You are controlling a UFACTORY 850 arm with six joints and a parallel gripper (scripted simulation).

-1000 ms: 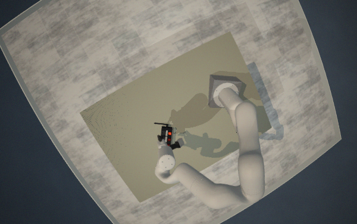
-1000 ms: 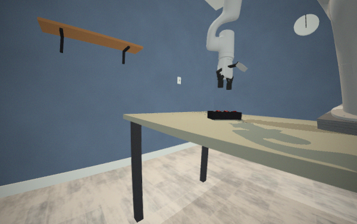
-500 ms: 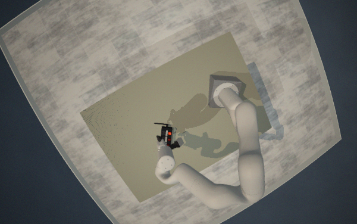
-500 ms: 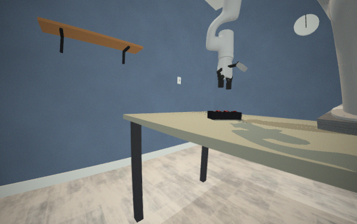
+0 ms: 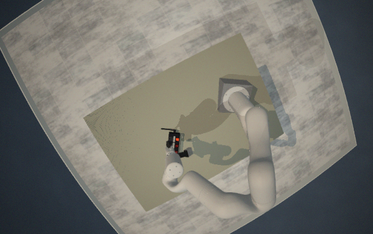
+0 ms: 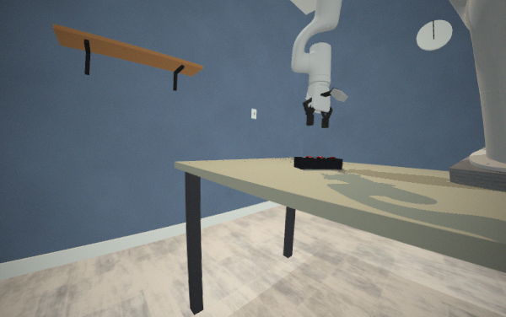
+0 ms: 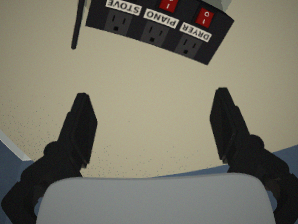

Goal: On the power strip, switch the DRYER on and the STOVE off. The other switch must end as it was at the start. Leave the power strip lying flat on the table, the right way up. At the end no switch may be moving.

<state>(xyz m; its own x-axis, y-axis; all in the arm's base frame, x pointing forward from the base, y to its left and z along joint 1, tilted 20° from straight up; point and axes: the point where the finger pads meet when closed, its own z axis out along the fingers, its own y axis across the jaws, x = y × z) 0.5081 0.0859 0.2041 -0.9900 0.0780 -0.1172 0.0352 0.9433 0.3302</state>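
Note:
A black power strip (image 7: 157,12) lies flat on the table, right way up, with three red switches labelled STOVE, PIANO and DRYER. The PIANO switch (image 7: 169,2) and the DRYER switch (image 7: 204,15) are darker red. A short black cord (image 7: 79,18) leaves the STOVE end. My gripper (image 7: 152,105) is open and empty, pointing down, well above the strip. In the side view the gripper (image 6: 317,119) hangs above the strip (image 6: 318,163). From overhead the gripper (image 5: 176,149) partly covers the strip (image 5: 175,141).
The arm's grey base block (image 5: 236,93) stands at the table's far right. A wooden shelf (image 6: 126,52) hangs on the blue wall. The table's front edge (image 6: 329,206) is well in front of the strip in the side view.

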